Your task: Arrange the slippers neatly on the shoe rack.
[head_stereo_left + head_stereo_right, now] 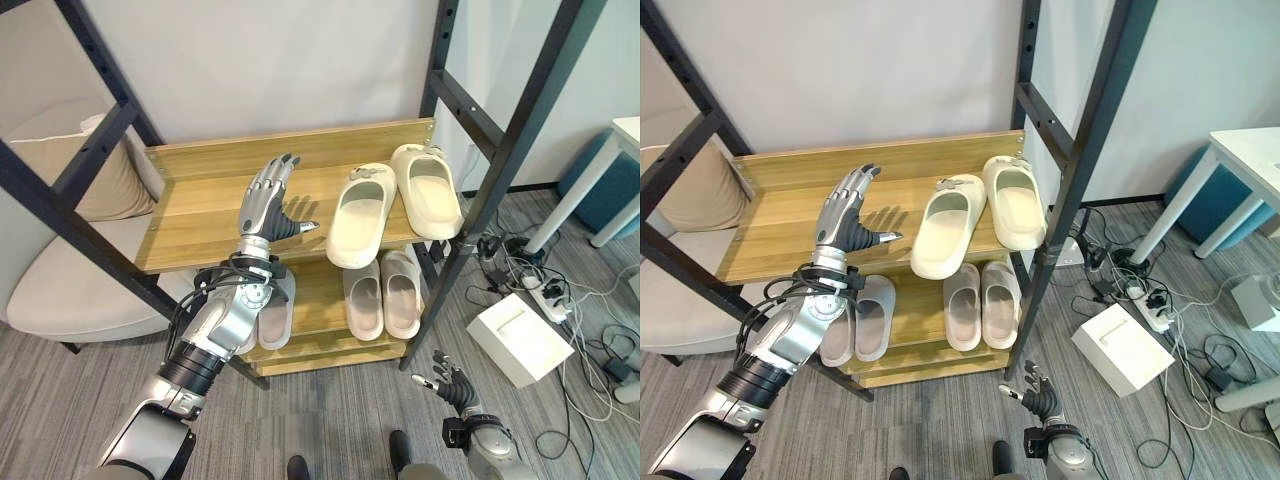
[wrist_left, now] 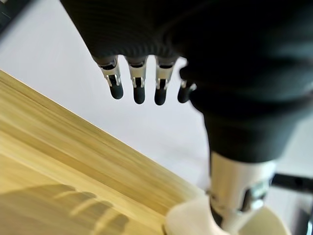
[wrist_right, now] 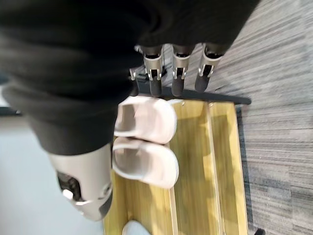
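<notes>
At frame centre, the left hand (image 1: 268,205) hovers with straight, empty fingers over the shoe rack (image 1: 200,210) top shelf, left of two cream slippers (image 1: 360,215). Four pale slippers (image 1: 383,295) sit on the lower shelf; the right wrist view shows two. The right hand (image 1: 447,385), relaxed and empty, hangs at lower right.

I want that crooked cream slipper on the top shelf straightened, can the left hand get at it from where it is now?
Probably yes: the left hand hovers open over the top shelf, bare wood lying between it and the tilted cream slipper.
</notes>
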